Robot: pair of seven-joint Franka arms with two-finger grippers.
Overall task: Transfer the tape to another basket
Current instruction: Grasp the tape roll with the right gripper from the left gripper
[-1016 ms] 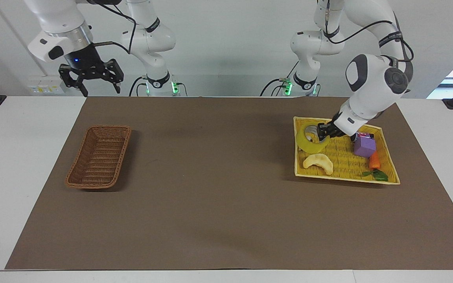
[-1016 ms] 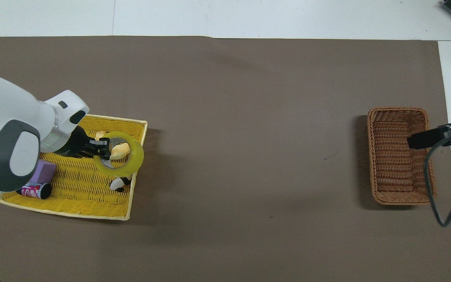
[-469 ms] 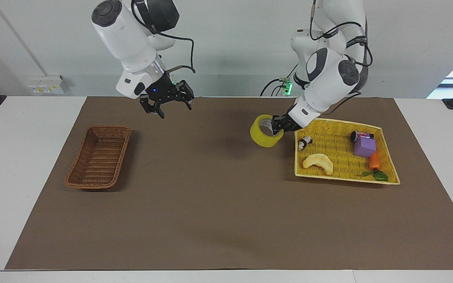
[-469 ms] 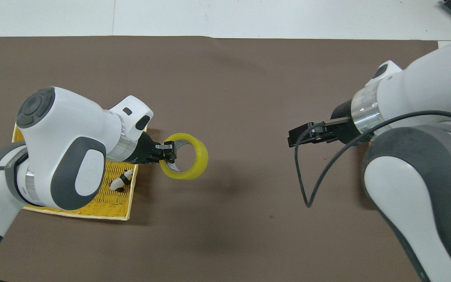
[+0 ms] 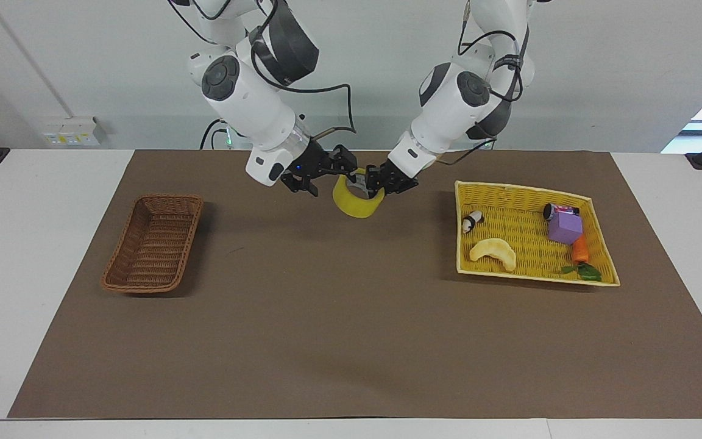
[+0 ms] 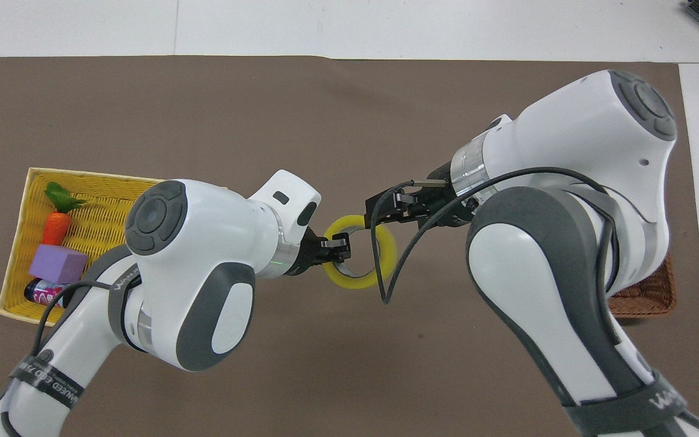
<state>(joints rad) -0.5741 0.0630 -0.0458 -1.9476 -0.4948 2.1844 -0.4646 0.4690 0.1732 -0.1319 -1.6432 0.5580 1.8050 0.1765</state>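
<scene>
The tape (image 5: 354,207), a yellow roll, hangs in the air over the middle of the brown mat. My left gripper (image 5: 370,183) is shut on the roll's wall, one finger inside the core. In the overhead view the tape (image 6: 349,281) shows as a ring between the two hands, with the left gripper (image 6: 342,247) on one side. My right gripper (image 5: 326,174) is open at the tape's rim, on the side away from the left gripper; whether it touches the tape I cannot tell. From above, the right gripper (image 6: 383,209) overlaps the ring's edge. The brown wicker basket (image 5: 153,244) lies empty toward the right arm's end, mostly hidden under the right arm in the overhead view (image 6: 647,294).
A flat yellow basket (image 5: 521,188) toward the left arm's end holds a pale crescent toy (image 5: 494,251), a purple block (image 5: 564,227), a carrot (image 5: 580,250), a small can (image 5: 551,211) and a tiny black-and-white figure (image 5: 471,221). Both arms lean in over the mat's middle.
The left gripper lifted the tape out of the yellow basket and carried it to the mat's middle. The right arm swung in from the wicker basket's end, gripper open, to meet it.
</scene>
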